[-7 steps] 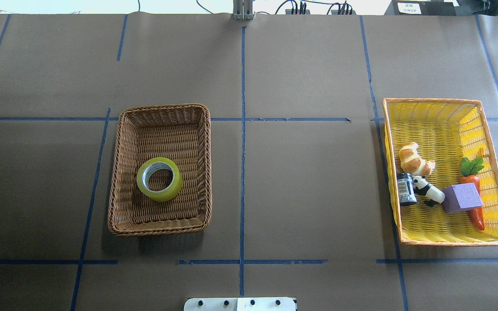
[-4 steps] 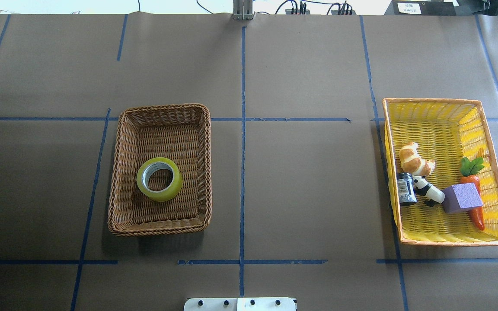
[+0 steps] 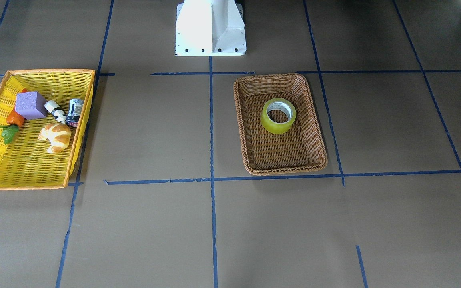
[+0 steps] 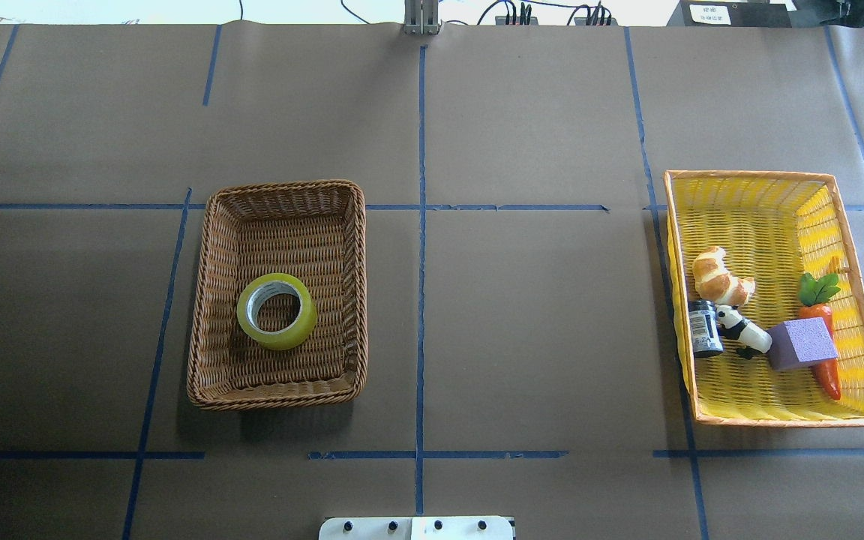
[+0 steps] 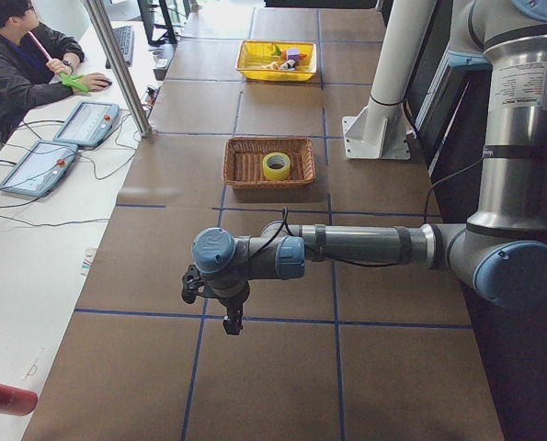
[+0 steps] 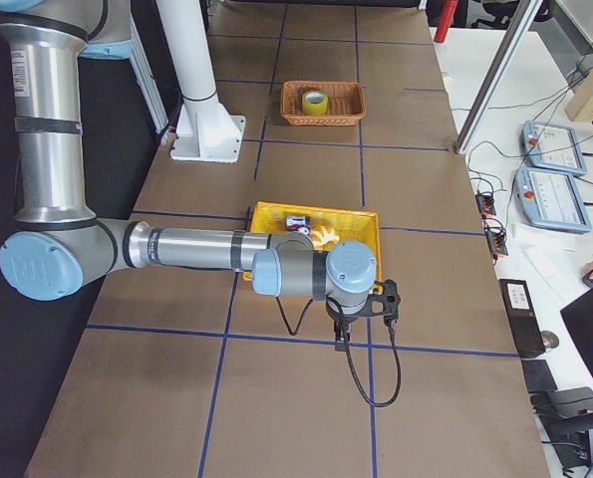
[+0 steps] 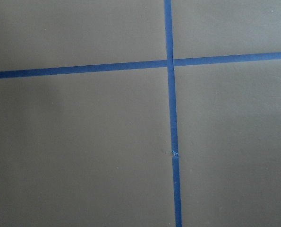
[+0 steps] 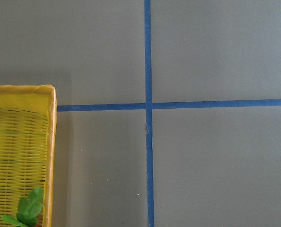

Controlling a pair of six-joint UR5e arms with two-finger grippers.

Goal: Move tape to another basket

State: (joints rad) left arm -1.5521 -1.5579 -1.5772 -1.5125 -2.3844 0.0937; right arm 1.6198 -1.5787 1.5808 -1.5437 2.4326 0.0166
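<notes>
The yellow tape roll (image 4: 282, 341) lies flat inside the brown wicker basket (image 4: 286, 186), left of the table's middle in the overhead view. It also shows in the front view (image 3: 272, 127), in the brown basket (image 3: 278, 76) there. My left gripper (image 5: 229, 322) shows only in the exterior left view. It hangs over bare table, far from the basket, and I cannot tell whether it is open or shut. My right gripper (image 6: 342, 344) shows only in the exterior right view, just beyond the yellow basket's near end. Its state cannot be told either.
A bright yellow basket (image 4: 777, 418) at the right holds a croissant (image 4: 717, 276), a small dark jar (image 4: 704, 328), a panda figure (image 4: 743, 331), a purple block (image 4: 801, 343) and a carrot (image 4: 826, 371). The white robot base (image 3: 210, 28) stands at the table's near edge.
</notes>
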